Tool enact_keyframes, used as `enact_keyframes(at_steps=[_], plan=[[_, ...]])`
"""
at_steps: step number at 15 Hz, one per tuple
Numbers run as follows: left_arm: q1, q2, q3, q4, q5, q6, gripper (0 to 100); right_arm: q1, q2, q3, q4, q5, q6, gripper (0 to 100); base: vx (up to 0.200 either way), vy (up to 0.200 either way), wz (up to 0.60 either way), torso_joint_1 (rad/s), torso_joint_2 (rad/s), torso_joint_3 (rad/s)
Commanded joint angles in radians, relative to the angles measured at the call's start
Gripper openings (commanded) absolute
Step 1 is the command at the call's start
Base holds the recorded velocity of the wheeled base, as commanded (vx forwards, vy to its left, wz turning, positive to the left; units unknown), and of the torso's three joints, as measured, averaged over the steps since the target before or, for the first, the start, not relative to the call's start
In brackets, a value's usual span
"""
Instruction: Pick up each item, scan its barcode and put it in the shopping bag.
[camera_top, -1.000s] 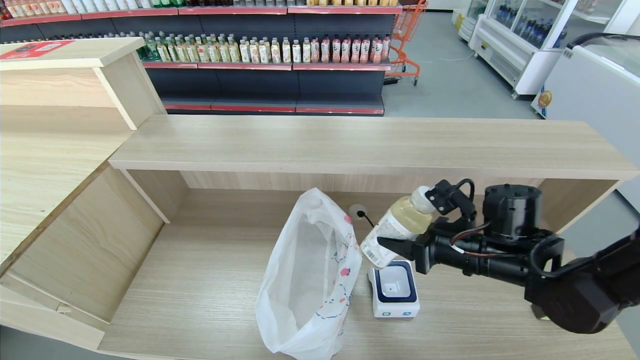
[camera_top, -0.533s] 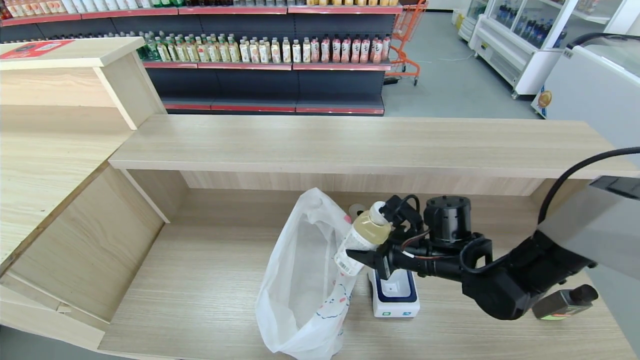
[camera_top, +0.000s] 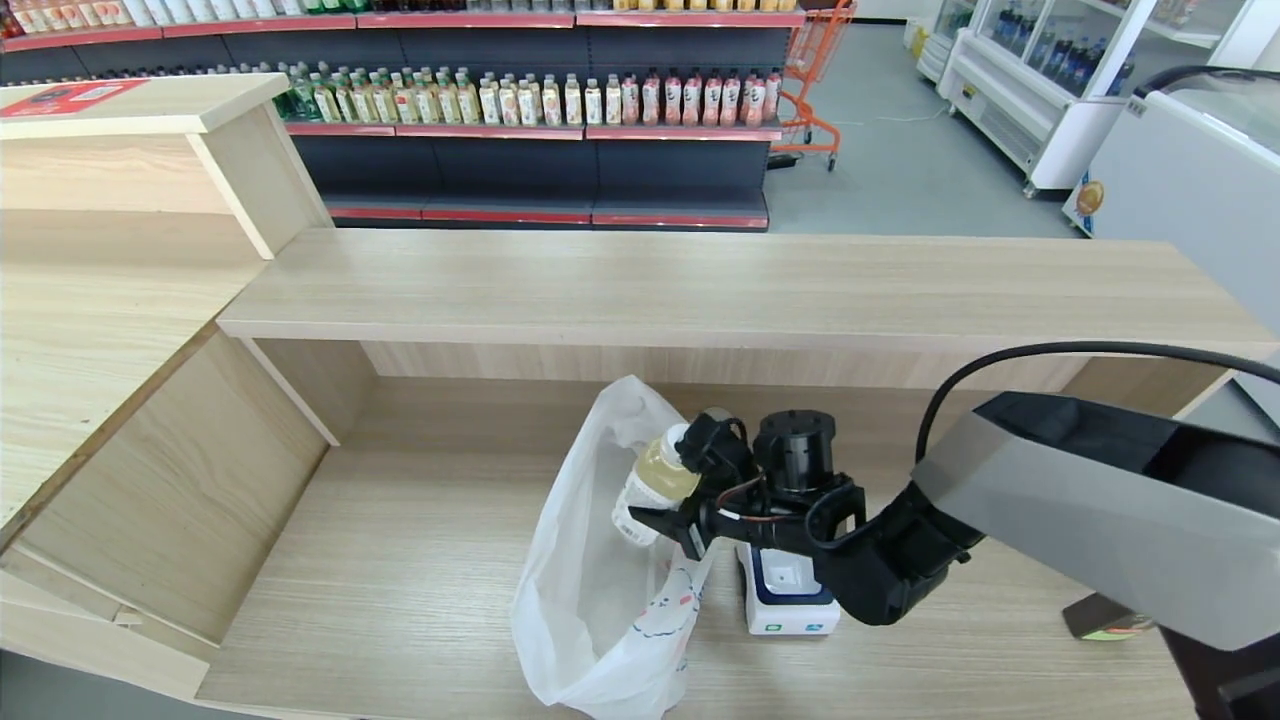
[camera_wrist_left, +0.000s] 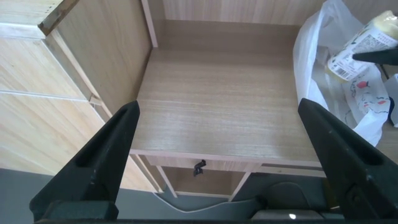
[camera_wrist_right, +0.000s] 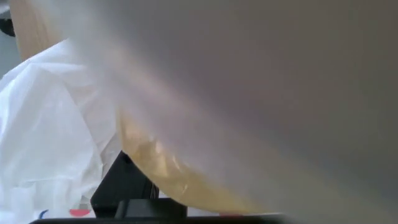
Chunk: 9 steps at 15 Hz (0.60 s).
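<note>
Presently my right gripper (camera_top: 672, 495) is clamped on the bottle (camera_top: 655, 478), one dark finger (camera_top: 655, 520) showing under the label. The bottle is tilted, with its white cap up and toward the far wall and its labelled base down toward the bag (camera_top: 590, 590). It hangs at the bag's open mouth, off the counter (camera_top: 400, 580); I cannot tell whether the base has passed the rim.

The bag is white plastic with a small red-and-blue print, standing slumped on the counter with its mouth open upward. The scanner (camera_top: 790, 600), white with a dark blue top, sits on the counter just beside the bag on the robot's right and partly under my right arm. A dark item (camera_top: 1100, 622) lies near the counter's right edge, partly hidden by the arm.

From the left wrist, my left gripper (camera_wrist_left: 219, 109) is wide apart and holds nothing, above the counter's near edge and well apart from the bag (camera_wrist_left: 311, 50); the bottle (camera_wrist_left: 367, 43) shows beyond the bag's rim.

From the right wrist, the bottle's pale yellow liquid (camera_wrist_right: 168, 168) lies close against the lens, with the bag's white film (camera_wrist_right: 43, 124) beside it.
</note>
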Motion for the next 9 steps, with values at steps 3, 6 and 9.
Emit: enact_keyframes(at_steps=[3,6,9], plan=[[0.0,0.0,0.0,0.0,0.0,-0.001,100,0.013,0.164,-0.165,-0.001,-0.001,-0.085,0,0.0,0.0,0.0,0.0,0.0,0.0],[0.0,0.0,0.0,0.0,0.0,0.0,100,0.012,0.22,-0.211,-0.003,-0.001,-0.151,0,0.0,0.0,0.0,0.0,0.0,0.0],[0.0,0.0,0.0,0.0,0.0,-0.001,100,0.009,0.252,-0.215,-0.038,-0.001,-0.166,0,0.0,0.0,0.0,0.0,0.0,0.0]])
